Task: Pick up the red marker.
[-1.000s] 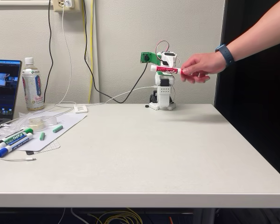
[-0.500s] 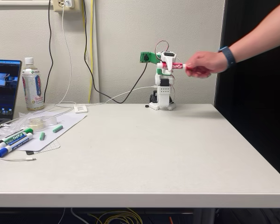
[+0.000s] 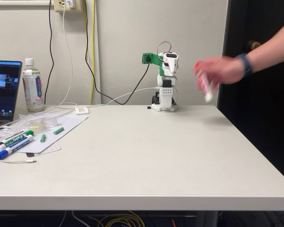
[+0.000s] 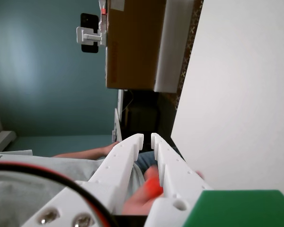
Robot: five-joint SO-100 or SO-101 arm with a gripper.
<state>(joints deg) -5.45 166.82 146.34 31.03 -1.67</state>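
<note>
White tabletop fills the front of the fixed view, with a green marker and a blue marker lying at its left side, and far back the small arm stands folded up with its tool pointing at nothing, its two fingers almost together with just a thin gap and nothing between them. A person's hand holds the red marker up in the air, to the right of the arm and apart from it. It looks blurry, a thin white stick with red on it, tipped down, so I think the tool should open wide, wait until the marker sits still, then close gently across its middle.
</note>
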